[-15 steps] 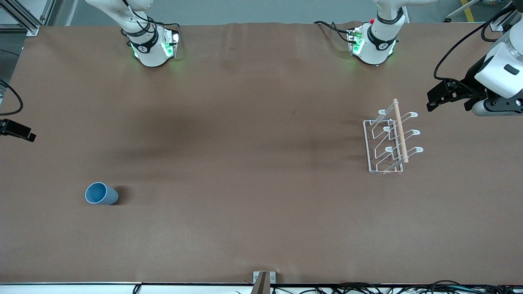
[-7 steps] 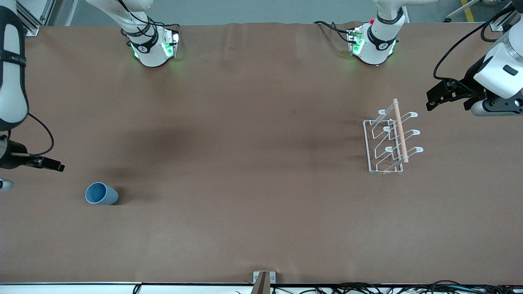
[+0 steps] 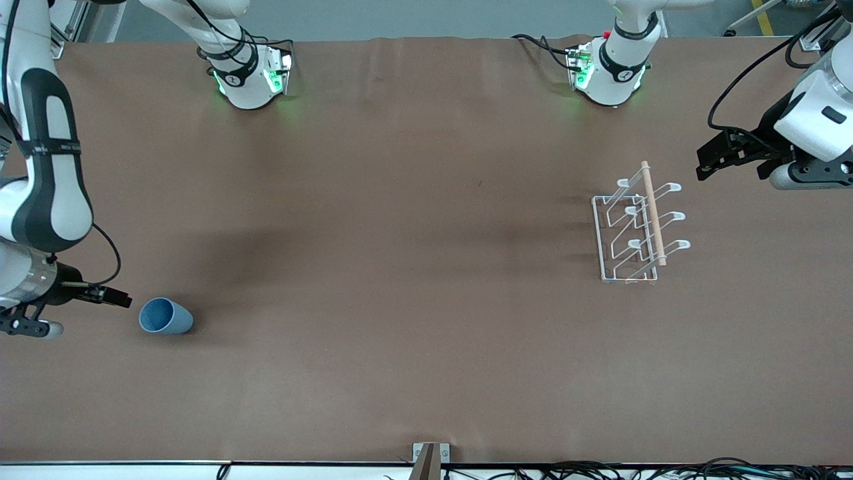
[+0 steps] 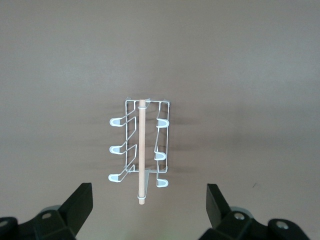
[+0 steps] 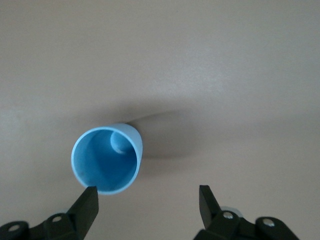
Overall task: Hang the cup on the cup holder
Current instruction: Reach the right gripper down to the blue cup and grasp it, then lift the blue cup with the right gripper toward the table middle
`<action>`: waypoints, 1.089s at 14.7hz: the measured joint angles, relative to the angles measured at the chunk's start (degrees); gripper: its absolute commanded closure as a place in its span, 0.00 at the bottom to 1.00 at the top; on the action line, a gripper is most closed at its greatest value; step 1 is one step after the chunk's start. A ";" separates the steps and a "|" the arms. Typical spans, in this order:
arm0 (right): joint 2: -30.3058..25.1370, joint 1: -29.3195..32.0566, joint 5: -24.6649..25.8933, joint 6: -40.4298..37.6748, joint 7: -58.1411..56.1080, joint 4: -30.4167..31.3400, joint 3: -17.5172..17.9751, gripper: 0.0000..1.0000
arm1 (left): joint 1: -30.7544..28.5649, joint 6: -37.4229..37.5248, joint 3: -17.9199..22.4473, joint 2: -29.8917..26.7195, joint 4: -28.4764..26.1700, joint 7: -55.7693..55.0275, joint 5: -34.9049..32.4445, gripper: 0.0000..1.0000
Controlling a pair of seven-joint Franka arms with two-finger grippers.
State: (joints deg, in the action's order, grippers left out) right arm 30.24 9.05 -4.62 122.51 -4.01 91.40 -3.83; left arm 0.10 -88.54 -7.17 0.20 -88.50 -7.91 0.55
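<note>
The right gripper (image 3: 123, 299) has advanced to above the upright small light-blue plastic cup (image 3: 164, 317), jaws wide, empty: grasp imminent. The left gripper (image 3: 706, 165) waits, open, near the white wire cup holder (image 3: 633, 230).

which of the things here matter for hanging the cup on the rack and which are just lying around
Job:
cup, standing open end up
cup holder, no cup on it
right gripper, open above the cup
left gripper, open, waiting

Lying about:
metal bracket at table edge
</note>
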 measured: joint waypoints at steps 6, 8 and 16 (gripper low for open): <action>6.02 -0.60 -1.93 6.84 0.00 0.00 0.38 0.14 | -0.07 0.57 0.01 0.01 0.00 0.00 0.00 0.00; 6.54 -0.97 -1.96 7.15 0.00 0.00 0.40 0.17 | -0.07 0.61 0.01 0.01 0.00 0.00 0.00 0.00; 6.60 -1.05 -1.97 6.91 0.00 0.87 0.34 0.51 | -0.07 0.74 0.01 0.01 0.00 0.00 0.00 0.00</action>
State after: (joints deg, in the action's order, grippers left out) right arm 36.85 8.00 -6.59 129.42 -4.01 92.27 -3.49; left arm 0.03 -87.80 -7.16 0.21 -88.50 -7.91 0.56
